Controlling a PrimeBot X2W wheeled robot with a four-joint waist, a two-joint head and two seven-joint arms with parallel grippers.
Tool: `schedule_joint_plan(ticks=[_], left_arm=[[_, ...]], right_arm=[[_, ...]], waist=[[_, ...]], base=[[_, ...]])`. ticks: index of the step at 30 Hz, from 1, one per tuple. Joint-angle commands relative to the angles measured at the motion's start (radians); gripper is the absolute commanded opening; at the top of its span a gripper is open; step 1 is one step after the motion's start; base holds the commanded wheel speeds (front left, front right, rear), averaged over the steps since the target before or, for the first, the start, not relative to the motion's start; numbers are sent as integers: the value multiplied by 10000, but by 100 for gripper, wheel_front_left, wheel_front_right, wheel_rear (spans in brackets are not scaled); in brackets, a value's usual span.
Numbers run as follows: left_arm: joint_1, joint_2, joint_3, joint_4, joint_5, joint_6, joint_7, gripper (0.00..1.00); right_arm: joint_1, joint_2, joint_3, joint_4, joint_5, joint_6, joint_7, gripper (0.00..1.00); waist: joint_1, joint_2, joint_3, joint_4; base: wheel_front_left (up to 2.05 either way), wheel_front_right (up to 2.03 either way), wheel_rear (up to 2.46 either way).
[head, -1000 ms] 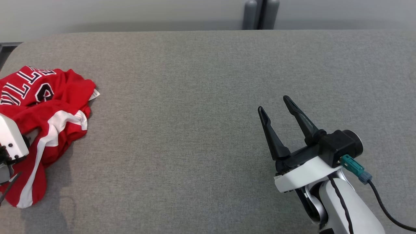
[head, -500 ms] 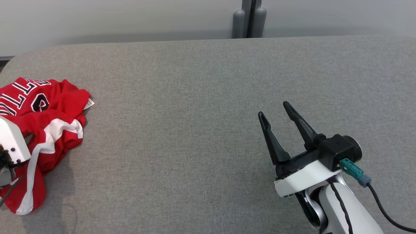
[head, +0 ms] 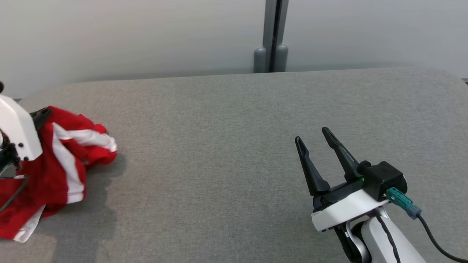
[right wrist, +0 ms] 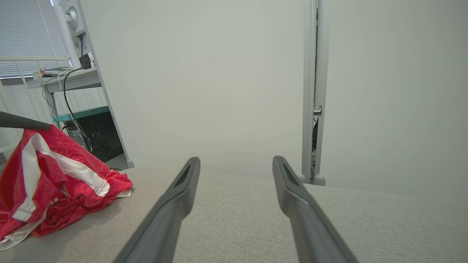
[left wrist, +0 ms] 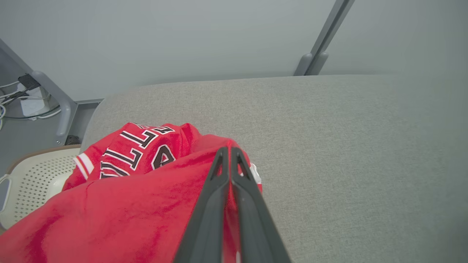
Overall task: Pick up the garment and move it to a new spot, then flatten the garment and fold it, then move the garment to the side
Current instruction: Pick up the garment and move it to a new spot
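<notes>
The garment [head: 62, 164] is a red jersey with white stripes and black-and-white lettering, bunched at the table's left end. My left gripper [head: 43, 112] is shut on a fold of it and holds that part raised, while the rest trails down onto the table. In the left wrist view the closed fingers [left wrist: 219, 182] lie over the red garment [left wrist: 128, 204]. My right gripper [head: 311, 135] hovers open and empty over the table's right half, far from the cloth. From the right wrist view, the garment [right wrist: 47, 175] hangs from a dark fingertip [right wrist: 29, 125], seen to the left of the spread right gripper [right wrist: 236, 160].
A grey padded table [head: 219, 153] spans the scene, with a pale wall behind it. A grey post [head: 271, 44] rises at the back edge. A white perforated basket [left wrist: 33, 182] sits beyond the table's left end, near a desk with cables [right wrist: 73, 84].
The left gripper has closed on the garment and raised it, so the cloth now hangs bunched. The head camera has tilted up. The right gripper stays open in place.
</notes>
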Motion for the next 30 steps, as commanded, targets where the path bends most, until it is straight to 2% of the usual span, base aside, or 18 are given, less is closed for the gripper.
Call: schedule_joint_plan(ticks=[1, 11, 18, 25, 30], left_arm=[[-156, 38, -115, -303, -102, -11, -65, 0], [-568, -34, -1018, -2623, -579, -12, -440, 0], [-793, -470, -1345, -3815, -643, -12, -1050, 0], [-331, -1107, -1868, -4057, -394, -11, -1604, 0], [317, -1810, -2469, -3211, 239, 5, -2706, 0]], right_arm=[[86, -49, -41, -26, 86, 19, -51, 100], [153, -50, -44, -73, 122, 19, -50, 100], [124, -46, -155, -204, 133, 19, -50, 100], [161, -45, -189, -245, 172, 19, -51, 100], [6, -47, -155, -302, 211, 19, -51, 100]], waist=[[0, -1, -140, -191], [0, -1, -519, -1357], [0, -1, -455, -2400], [0, -1, -186, -3079], [0, -1, 145, -3360]], base=[[0, 0, 0], [0, 0, 0], [0, 0, 0], [0, 0, 0], [0, 0, 0]])
